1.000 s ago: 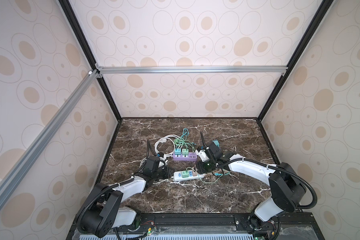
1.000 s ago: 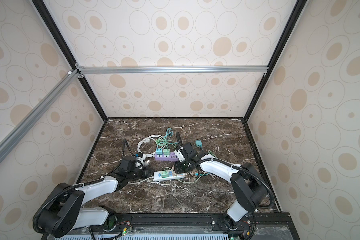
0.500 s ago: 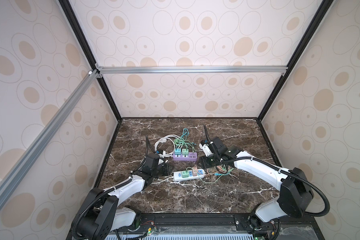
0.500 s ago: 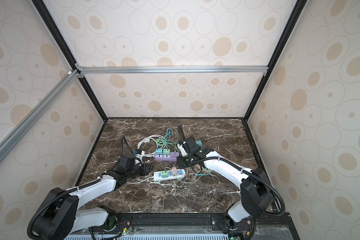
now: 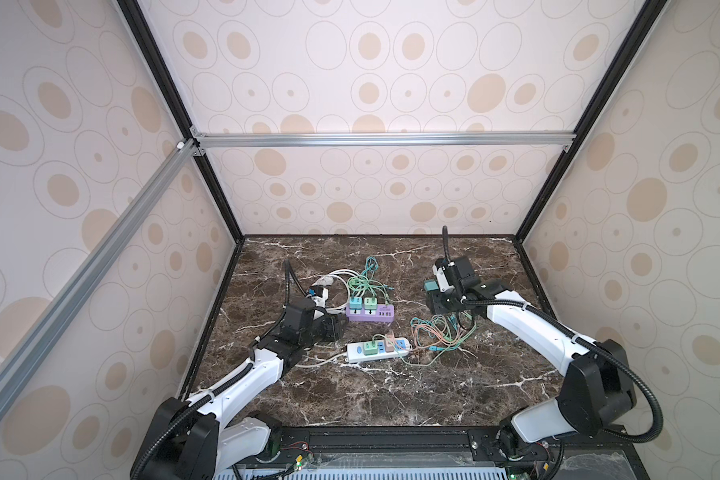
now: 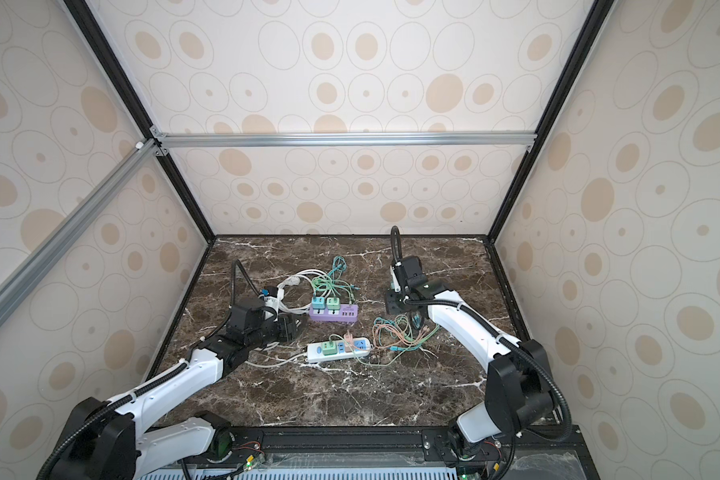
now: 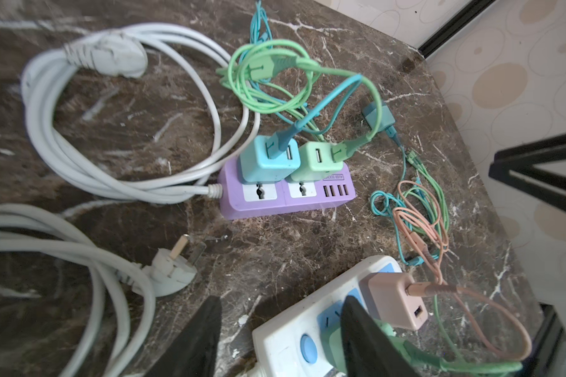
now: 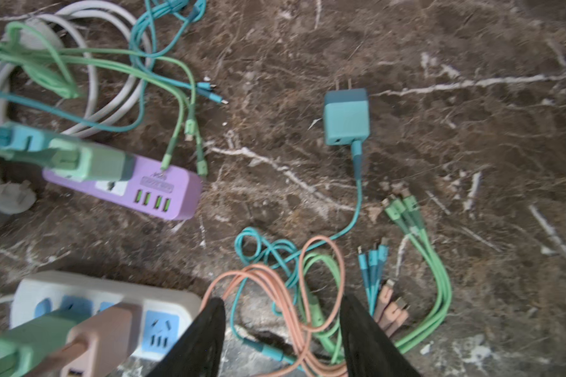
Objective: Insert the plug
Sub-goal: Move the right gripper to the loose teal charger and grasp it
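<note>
A loose teal plug (image 8: pixel 346 117) lies on the marble with its prongs free, its cable trailing into a tangle; in a top view the teal plug (image 5: pixel 430 286) sits just beside my right gripper (image 5: pixel 437 305). The right gripper (image 8: pixel 281 313) hangs open over the tangled cables, holding nothing. The white power strip (image 5: pixel 377 348) carries a green adapter (image 7: pixel 335 346) and a pink adapter (image 7: pixel 394 300). My left gripper (image 7: pixel 280 310) is open, its fingers raised well above the table, up and back from the strip's switch end.
A purple power strip (image 5: pixel 371 312) with a blue and a green adapter stands behind the white one. Coiled white cords (image 7: pixel 79 147) and a white three-pin plug (image 7: pixel 174 267) lie at the left. Pink, green and teal cables (image 8: pixel 307 287) sprawl right of the white strip.
Both grippers have opened. The right gripper has drawn away from the white strip, back and to the right, toward the teal plug. The left gripper let go of the strip's end.
</note>
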{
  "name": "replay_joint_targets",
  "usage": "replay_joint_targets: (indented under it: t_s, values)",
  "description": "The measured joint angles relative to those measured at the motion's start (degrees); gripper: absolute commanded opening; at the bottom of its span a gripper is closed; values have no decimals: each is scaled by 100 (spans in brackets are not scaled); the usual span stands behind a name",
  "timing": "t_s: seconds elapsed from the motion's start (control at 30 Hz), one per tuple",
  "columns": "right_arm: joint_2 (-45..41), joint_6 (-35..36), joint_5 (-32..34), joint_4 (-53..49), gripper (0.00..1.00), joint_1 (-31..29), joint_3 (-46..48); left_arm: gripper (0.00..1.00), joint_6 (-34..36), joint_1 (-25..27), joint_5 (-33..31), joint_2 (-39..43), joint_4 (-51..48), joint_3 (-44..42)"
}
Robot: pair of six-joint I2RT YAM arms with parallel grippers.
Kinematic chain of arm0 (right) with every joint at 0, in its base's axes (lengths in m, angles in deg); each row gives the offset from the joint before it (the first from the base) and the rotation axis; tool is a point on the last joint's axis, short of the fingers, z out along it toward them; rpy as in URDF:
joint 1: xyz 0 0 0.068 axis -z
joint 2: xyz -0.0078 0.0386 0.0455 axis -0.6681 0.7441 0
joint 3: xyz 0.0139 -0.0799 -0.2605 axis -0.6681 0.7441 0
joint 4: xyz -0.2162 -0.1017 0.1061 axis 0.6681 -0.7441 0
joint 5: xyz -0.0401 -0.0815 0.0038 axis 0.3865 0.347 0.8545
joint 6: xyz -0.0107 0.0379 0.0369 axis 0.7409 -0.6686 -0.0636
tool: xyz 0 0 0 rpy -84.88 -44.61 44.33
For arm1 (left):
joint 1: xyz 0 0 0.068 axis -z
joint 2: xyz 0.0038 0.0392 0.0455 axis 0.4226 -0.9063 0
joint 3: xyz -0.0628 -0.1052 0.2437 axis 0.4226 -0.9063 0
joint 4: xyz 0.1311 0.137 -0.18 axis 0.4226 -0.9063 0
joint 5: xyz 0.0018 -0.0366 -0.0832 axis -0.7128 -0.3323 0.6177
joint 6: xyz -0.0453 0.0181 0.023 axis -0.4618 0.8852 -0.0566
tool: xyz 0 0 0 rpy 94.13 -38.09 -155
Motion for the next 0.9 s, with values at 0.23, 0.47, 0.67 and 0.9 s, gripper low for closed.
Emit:
replay_joint_targets:
  t_s: [0.23,0.47,0.67,0.9]
  values:
    - [1329,533,-131,31,64,457,-1047,76,136,-11,-269,684,-146,0]
    - [2435,745,-391,-81,64,573,-1893,81,208,-11,-492,1108,-201,0]
    - [2966,796,-422,-177,64,649,-2232,81,208,-28,-601,1191,-203,-11]
    - [3390,826,-466,-293,64,940,-2553,81,208,-37,-612,1189,-205,-28]
